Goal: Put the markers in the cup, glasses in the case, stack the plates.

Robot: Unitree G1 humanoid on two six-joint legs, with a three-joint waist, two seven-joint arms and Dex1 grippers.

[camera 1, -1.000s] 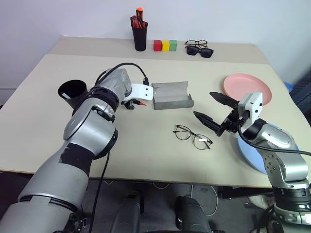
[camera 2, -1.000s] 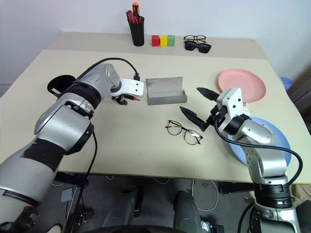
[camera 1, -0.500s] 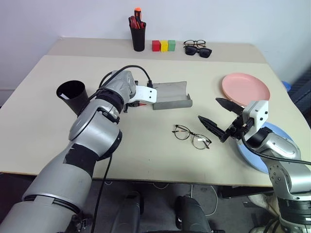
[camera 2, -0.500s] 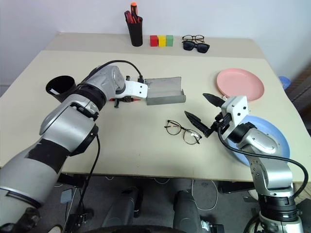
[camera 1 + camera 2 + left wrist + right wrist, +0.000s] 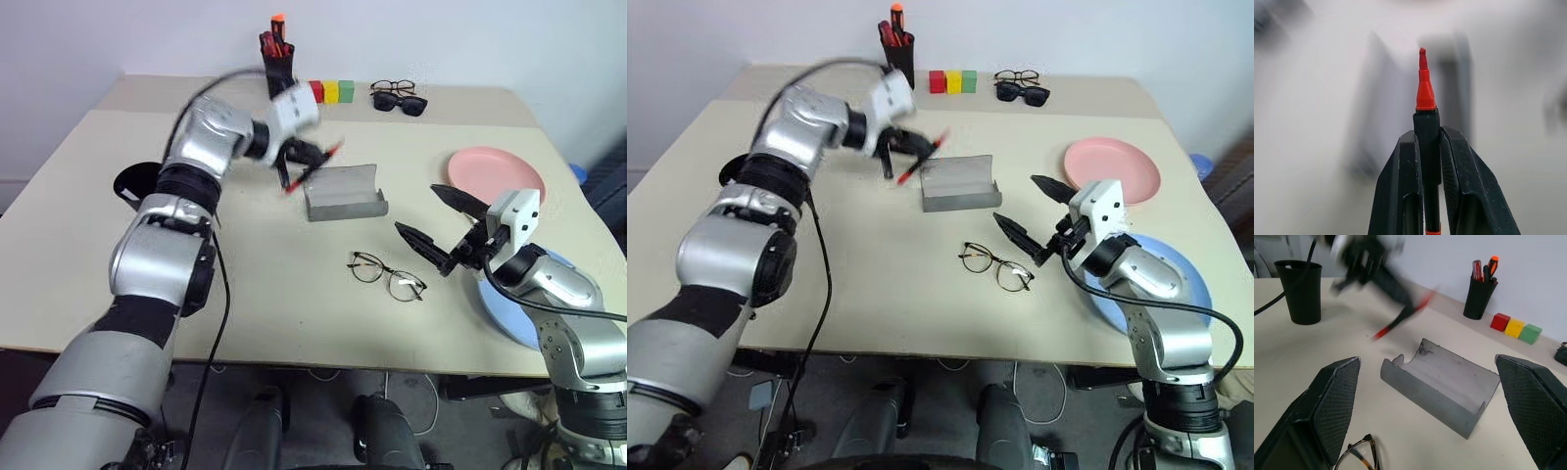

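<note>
My left gripper is shut on the red marker and holds it in the air, tilted, above the left end of the open grey case. The marker's red tip sticks out past the fingers. The black cup stands at the table's left, partly behind my left arm. The wire-framed glasses lie in front of the case. My right gripper stands open just right of the glasses, holding nothing. The pink plate lies at the right. The blue plate lies under my right arm.
At the back of the table stand a black pen pot with red and orange pens, three coloured blocks, and two other pairs of glasses. The table's near edge runs in front of the wire-framed glasses.
My left gripper shut on the red marker on the table beside the case, then lifted it quickly up and turned it. The right arm stayed almost still.
</note>
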